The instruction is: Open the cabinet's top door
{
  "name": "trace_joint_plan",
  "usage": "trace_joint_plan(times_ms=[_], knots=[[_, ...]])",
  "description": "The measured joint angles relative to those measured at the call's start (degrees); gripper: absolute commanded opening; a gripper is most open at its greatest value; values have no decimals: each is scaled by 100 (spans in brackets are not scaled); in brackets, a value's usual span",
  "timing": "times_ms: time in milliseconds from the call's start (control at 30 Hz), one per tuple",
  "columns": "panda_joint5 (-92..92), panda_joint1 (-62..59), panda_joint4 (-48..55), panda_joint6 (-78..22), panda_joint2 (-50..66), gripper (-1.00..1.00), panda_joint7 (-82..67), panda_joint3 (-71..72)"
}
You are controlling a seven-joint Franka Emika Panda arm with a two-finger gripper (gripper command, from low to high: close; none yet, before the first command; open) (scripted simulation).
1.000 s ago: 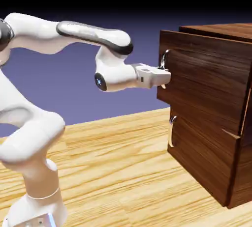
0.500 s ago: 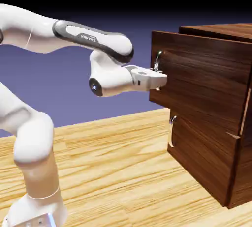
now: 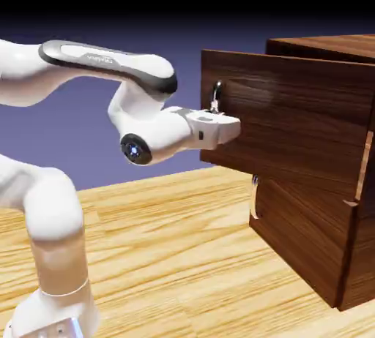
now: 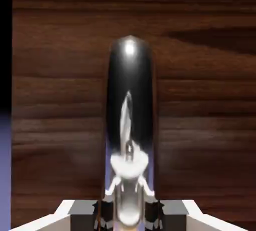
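Gripper (image 3: 233, 126) clamping the top door's (image 3: 293, 121) silver handle (image 3: 217, 96).

The hand view is showing the handle (image 4: 130, 125) running up between the nearly closed fingers (image 4: 102, 214), seemingly pinched; the exterior view is showing the door standing out from the cabinet (image 3: 322, 249), above the flush lower panel (image 3: 300, 234).

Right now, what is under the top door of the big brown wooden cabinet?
Under the dark wood-grain top door, pulled out by the white gripper, sits the lower wood panel with its curved silver handle, shut. What lies inside the cabinet is hidden by the wood.
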Motion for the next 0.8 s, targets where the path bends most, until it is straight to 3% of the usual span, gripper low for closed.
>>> trace_joint_plan(times_ms=[467, 800], knots=[[-3471, -601, -293, -1903, -648, -100, 1327, -1978], [-5747, -594, 755, -4195, 174, -100, 1465, -3988]])
